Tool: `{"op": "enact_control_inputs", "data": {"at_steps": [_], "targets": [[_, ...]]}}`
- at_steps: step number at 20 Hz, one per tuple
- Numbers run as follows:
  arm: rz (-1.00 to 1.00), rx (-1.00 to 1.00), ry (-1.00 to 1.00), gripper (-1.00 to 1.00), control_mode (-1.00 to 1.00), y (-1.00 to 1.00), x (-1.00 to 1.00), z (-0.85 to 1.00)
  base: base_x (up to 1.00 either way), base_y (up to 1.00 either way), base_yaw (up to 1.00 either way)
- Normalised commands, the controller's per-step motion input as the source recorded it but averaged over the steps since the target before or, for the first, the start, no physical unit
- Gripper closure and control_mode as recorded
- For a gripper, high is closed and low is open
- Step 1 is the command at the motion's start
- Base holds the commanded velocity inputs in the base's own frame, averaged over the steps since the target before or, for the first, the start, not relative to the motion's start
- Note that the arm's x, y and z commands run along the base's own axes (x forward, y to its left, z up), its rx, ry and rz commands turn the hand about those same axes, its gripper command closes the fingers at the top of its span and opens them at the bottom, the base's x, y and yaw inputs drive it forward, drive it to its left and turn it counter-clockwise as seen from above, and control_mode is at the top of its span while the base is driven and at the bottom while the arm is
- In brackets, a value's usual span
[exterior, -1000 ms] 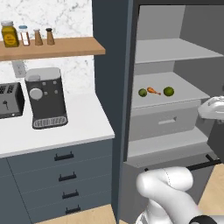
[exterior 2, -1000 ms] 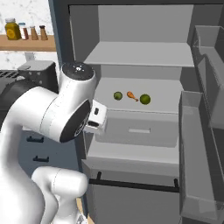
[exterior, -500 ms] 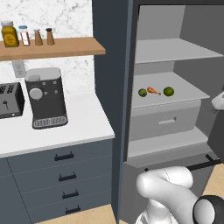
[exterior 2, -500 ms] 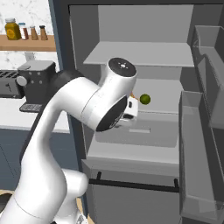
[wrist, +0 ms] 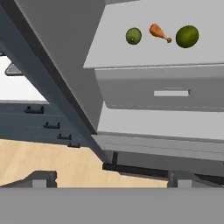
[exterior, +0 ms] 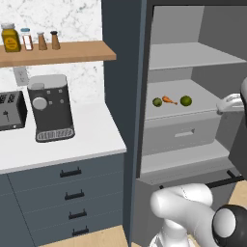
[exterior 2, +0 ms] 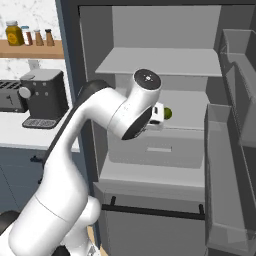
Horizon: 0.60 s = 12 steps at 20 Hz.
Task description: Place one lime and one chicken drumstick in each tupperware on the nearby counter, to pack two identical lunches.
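So, I have hardly begun. My claw point(wrist: 111, 177) is empty, and its 2 tips sit wide apart at the bottom of my hand view. It points into the open fridge point(exterior: 193, 144). On the fridge shelf point(wrist: 131, 54) at about 1 o'clock I see 2 limes, a small lime point(wrist: 133, 36) and a big lime point(wrist: 187, 36), with 1 chicken drumstick point(wrist: 159, 32) between them. The white counter point(exterior: 91, 135) holds a toaster point(exterior: 10, 111) and a coffee machine point(exterior: 49, 107). I cannot see any tupperware. All the packing is left.
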Motion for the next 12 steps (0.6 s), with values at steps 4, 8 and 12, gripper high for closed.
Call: {"op": "enact_control_inputs", "data": {"at_steps": [4, 8, 12], "targets": [[-0.09, -0.02, 0.02, -1.0, -1.0, 0.04, 0.74, 0.0, 0.0, 0.0, 0.0], [-0.2, 0.0, 0.07, -1.0, -1.0, 0.0, 0.48, 0.0, 0.0, 0.0, 0.0], [-0.27, 0.0, 0.05, -1.0, -1.0, 0.0, 0.37, -0.01, 0.0, 0.0, 0.0]]}}
